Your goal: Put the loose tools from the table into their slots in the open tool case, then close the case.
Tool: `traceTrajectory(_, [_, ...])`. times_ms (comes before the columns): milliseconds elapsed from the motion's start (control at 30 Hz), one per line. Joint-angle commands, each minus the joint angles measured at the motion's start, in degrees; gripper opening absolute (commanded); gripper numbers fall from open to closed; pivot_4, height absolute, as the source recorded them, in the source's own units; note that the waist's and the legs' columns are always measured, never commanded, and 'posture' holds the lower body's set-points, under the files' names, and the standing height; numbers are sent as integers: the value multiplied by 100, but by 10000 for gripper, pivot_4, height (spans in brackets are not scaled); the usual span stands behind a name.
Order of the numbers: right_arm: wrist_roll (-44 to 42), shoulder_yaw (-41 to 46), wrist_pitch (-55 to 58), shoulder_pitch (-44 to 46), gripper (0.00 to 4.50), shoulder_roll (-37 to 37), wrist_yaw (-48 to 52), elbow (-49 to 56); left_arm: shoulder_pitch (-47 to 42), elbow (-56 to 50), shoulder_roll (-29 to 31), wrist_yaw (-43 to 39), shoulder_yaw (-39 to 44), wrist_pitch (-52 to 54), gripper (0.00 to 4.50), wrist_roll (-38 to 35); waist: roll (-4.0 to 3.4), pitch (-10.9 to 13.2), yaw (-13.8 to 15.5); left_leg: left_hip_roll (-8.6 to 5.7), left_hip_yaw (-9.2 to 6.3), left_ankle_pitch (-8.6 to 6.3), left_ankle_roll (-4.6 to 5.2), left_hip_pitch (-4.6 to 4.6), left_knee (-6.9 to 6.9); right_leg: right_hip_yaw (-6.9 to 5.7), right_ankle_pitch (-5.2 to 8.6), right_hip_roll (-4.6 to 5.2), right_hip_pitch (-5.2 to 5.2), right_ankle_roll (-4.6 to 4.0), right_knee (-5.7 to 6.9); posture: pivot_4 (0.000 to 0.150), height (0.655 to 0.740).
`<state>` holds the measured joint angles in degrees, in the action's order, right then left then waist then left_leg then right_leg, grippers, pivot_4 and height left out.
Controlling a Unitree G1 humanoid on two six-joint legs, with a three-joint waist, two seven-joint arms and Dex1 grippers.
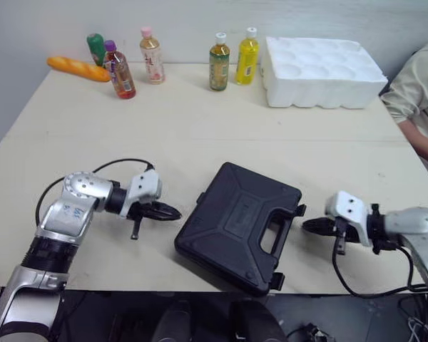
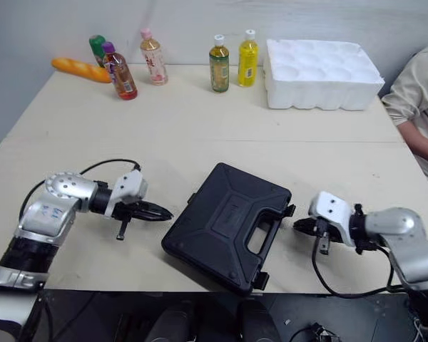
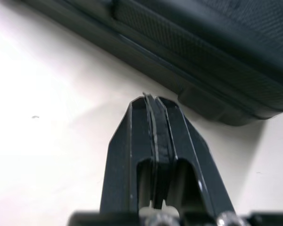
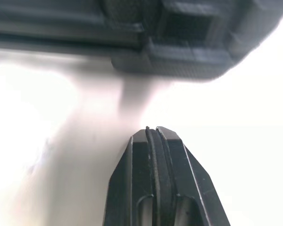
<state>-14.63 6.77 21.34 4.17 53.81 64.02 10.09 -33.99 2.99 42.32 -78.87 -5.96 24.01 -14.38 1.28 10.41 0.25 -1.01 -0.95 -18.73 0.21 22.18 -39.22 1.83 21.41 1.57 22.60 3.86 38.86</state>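
— Case (image 1: 239, 226) check: it lies flat near the front edge of the table (image 1: 200, 135), lid down, handle (image 1: 274, 239) toward the robot's right. I can't spot any loose tools on the table around it. So I'd guess the packing part is done and we're on the closing step, or right at the end of it?

— Yeah, that's my read too. Left gripper (image 1: 175, 212) sits just beside the edge away from the handle, and right gripper (image 1: 307, 225) is just beside the handle side, near a latch (image 1: 299, 210). Neither one seems to touch the case. Both have their fingers pressed tight together with nothing between them, and the wrist views make that pretty plain.

— Is that latch actually snapped though?

— Can't tell from here, it's too small. If it isn't, I'd say the next move is the right gripper pushing it flat with its closed tip, then doing the same for the other latch near the front corner. The left gripper could brace the opposite edge so the case doesn't skate across the table. If they're already snapped, both arms just back away and that's it.

— Anything in the way?

— Nope. The bottles (image 1: 219, 63) and foam tray (image 1: 321, 71) are at the back, well apart from everything.
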Motion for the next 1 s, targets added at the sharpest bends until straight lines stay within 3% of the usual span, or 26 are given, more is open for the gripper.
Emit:
traceTrajectory(33, [-317, 648, 360, -303, 1102, -39, -354, 638, -612, -397, -310, 86, 114, 570, 365, -602, 0, 0, 10, 0, -1, 0, 0, -1, -1, -1, 0, 0, -2, 0, 0, 1500, 7400])
traceTrajectory(167, [-663, 1098, 979, -546, 1102, -347, -945, 1214, -1430, -107, -1188, 438, -305, 694, 365, -602, 1, -1, 15, -4, 0, -1, 2, -2, -2, 2, -1, -1, -4, 1, 3, 1500, 7400])
traceTrajectory(333, [-726, 1045, 1213, -688, 1102, -515, -1283, 1595, -2296, 1351, -2361, 900, -1108, -171, 365, 225, 1, -1, -6, -6, 5, 2, 1, -4, -4, 6, -1, -5, -2, 2, 2, 1500, 7400])
traceTrajectory(533, [-721, 845, 1295, -599, 1102, -648, -1628, 1721, -2878, 2687, -3207, 873, -1450, -845, 365, 588, 1, -1, -29, -7, 9, 4, 1, -5, -2, 13, -1, -8, 3, 2, 0, 1500, 7400])
traceTrajectory(800, [-728, 752, 1261, -676, 1102, -701, -1808, 1836, -2852, 3181, -3467, 736, -1915, -1274, 365, 1198, 1, -1, -26, -7, 9, 5, 0, -4, -1, 15, -1, -7, 4, 2, 0, 1500, 7400])
traceTrajectory(1000, [-737, 638, 1226, -571, 1102, -704, -1838, 1798, -2736, 3643, -3385, 1505, -2537, -2091, 365, 2309, 6, -5, -12, -8, 7, 5, 0, -11, -1, 15, -1, -6, -3, 2, -3, 1500, 7400])
